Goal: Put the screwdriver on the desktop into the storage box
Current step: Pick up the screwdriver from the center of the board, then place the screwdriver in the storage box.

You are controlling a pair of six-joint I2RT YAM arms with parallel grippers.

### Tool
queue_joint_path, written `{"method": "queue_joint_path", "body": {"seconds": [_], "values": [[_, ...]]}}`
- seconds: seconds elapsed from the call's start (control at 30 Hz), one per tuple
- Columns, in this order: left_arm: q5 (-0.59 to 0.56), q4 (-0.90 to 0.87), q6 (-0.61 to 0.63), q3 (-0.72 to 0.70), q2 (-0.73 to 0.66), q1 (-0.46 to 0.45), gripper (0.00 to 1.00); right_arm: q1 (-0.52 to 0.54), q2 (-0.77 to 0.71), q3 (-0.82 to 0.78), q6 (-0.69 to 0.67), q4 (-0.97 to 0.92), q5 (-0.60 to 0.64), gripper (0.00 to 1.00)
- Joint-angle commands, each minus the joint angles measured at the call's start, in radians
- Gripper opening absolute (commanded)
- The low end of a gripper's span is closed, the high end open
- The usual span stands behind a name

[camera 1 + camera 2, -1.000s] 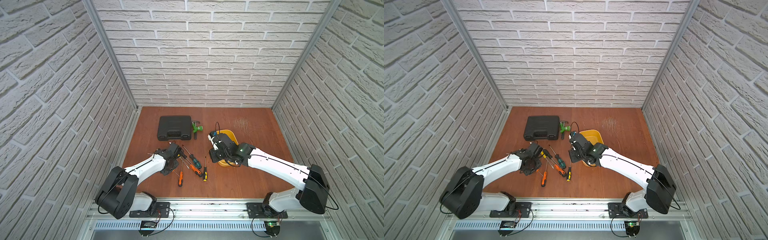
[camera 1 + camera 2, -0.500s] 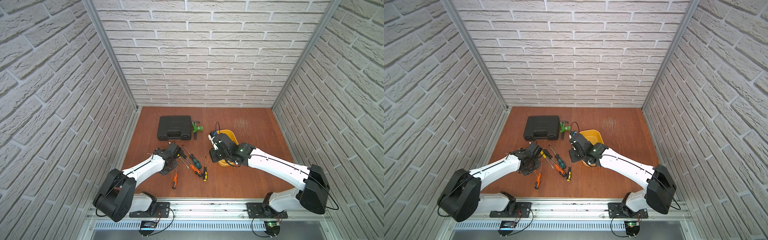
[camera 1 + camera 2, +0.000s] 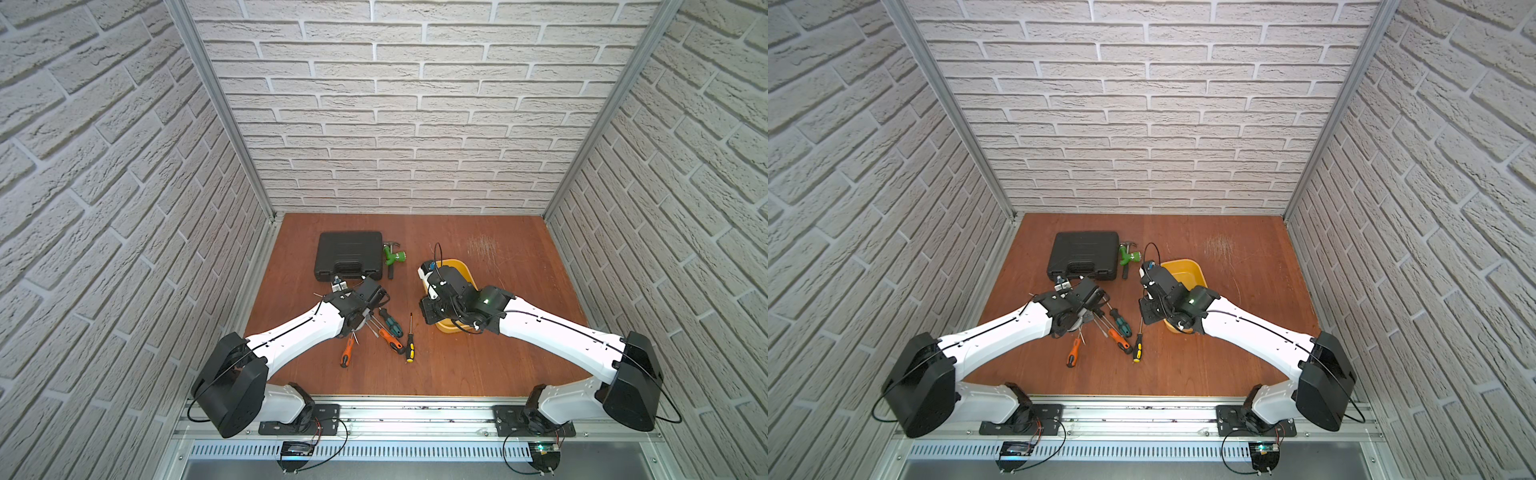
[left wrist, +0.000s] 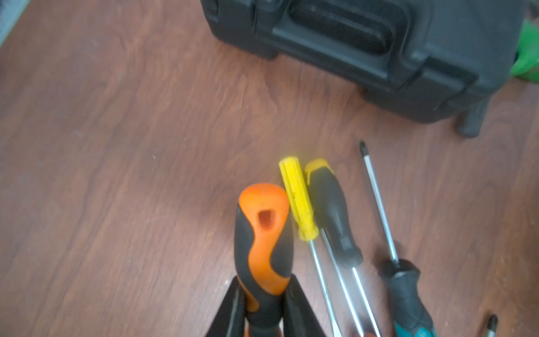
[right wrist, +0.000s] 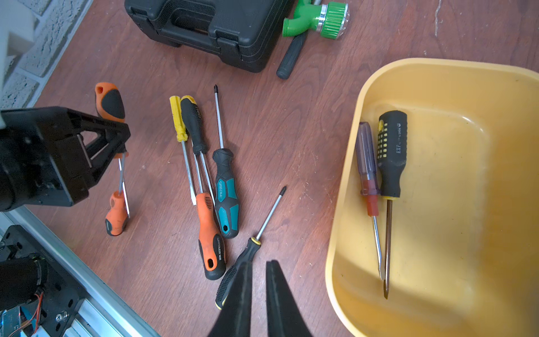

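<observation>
The left gripper (image 4: 264, 284) is clamped tightly on the lower handle of an orange-and-black rubber-handled screwdriver (image 4: 262, 233). Its black fingers (image 4: 296, 306) are pressed to either side, and the handle's butt projects beyond the fingertips. The steel shaft runs back beneath the gripper. Whether its tip touches the reddish-brown wood-grain desktop (image 5: 291, 122) cannot be told.

Just beside this gripper, on the side towards the other arm, three tools are laid on the desktop: a slim yellow-handled screwdriver (image 4: 297, 198), a black-handled screwdriver with a yellow cap (image 4: 332, 213) and a teal-and-black-handled screwdriver (image 4: 405, 294).

The right gripper (image 5: 259, 262) is nearly closed, with only a narrow slit left between its fingers, and nothing is gripped. A black screwdriver with yellow trim (image 5: 248, 253) is seen directly under it.

The shallow bright-yellow plastic storage box (image 5: 466, 204) is set just beside the right gripper, well apart from the left one. Two tools are contained in it, a purple-handled screwdriver (image 5: 366, 157) and a black yellow-dotted screwdriver (image 5: 390, 154).
</observation>
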Motion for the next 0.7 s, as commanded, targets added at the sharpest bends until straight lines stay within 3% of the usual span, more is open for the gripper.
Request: {"method": "queue_joint_path", "body": {"seconds": [0.0,0.33,0.5,0.67], "values": [[-0.098,0.025,0.063,0.028,0.003,-0.002,0.0,0.009,-0.035,-0.013,0.004,0.023,0.016,0.17],[-0.099,0.094,0.166,0.105,-0.039,0.007,0.0,0.007,-0.105,-0.037,0.017,0.021,0.085,0.16],[0.015,0.181,0.183,0.087,-0.084,0.047,0.0,0.006,-0.141,-0.059,0.029,0.033,0.134,0.17],[0.205,0.294,0.202,0.055,-0.116,0.082,0.0,-0.004,-0.175,-0.069,0.037,0.028,0.163,0.16]]}}
